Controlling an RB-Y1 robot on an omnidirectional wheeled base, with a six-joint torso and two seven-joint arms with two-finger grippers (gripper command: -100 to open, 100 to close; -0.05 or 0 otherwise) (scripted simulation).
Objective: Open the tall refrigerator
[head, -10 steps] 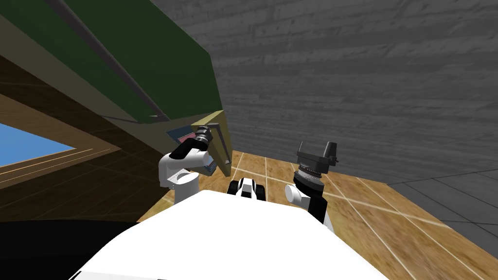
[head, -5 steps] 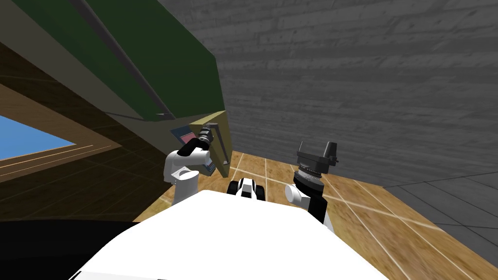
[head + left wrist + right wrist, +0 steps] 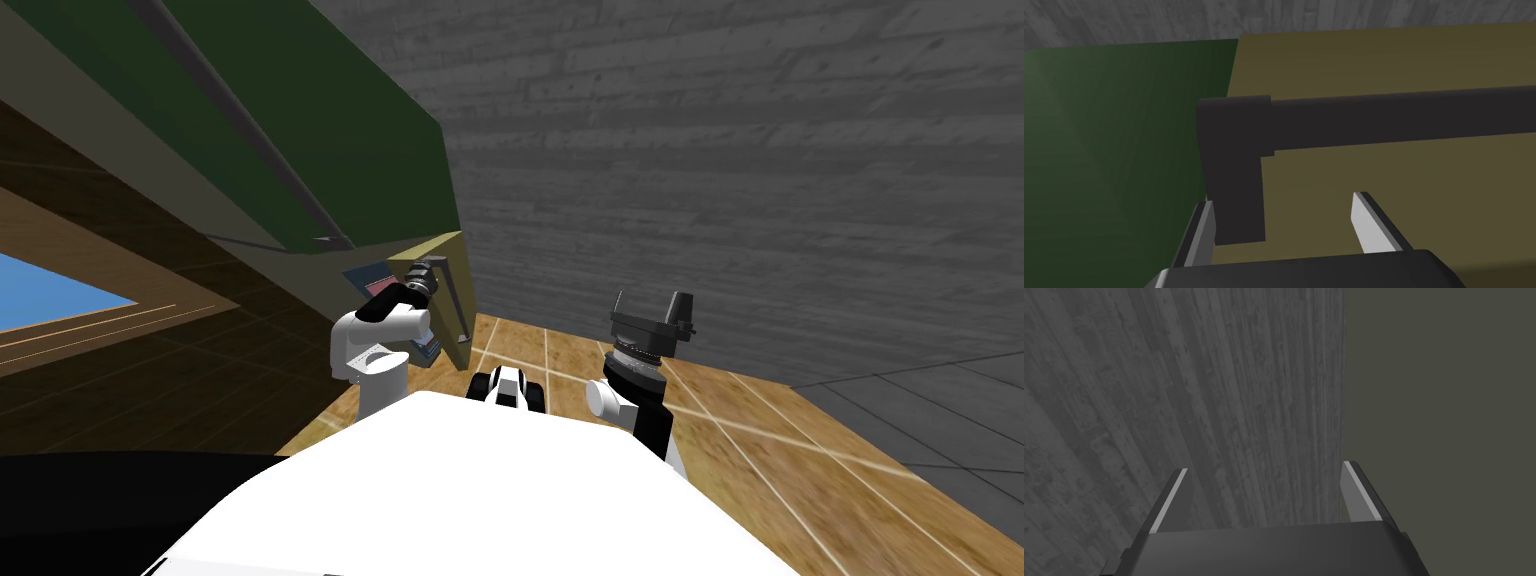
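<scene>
The tall refrigerator has a dark green upper door (image 3: pixel 330 130) and an olive lower door (image 3: pixel 460 338) that stands ajar, swung out toward me. A dark bar handle (image 3: pixel 458 295) runs along the olive door. My left gripper (image 3: pixel 428 272) is at that handle. In the left wrist view its fingers (image 3: pixel 1283 198) stand open around the handle's short leg (image 3: pixel 1234 190), which lies close to one finger without being pressed. The bar (image 3: pixel 1374 117) runs off across the olive panel (image 3: pixel 1399 60). My right gripper (image 3: pixel 652 310) is raised at my right, open and empty (image 3: pixel 1263 474).
A grey plank wall (image 3: pixel 750 180) rises behind and to the right of the refrigerator. The wooden tiled floor (image 3: pixel 760 420) spreads to the right. Brown panelling (image 3: pixel 120 330) with a blue patch (image 3: pixel 50 290) runs along the left. Coloured items (image 3: pixel 378 282) show behind the ajar door.
The head view has swayed slightly. My left arm stays at the olive door's handle and the door stays ajar. The right arm has not moved.
</scene>
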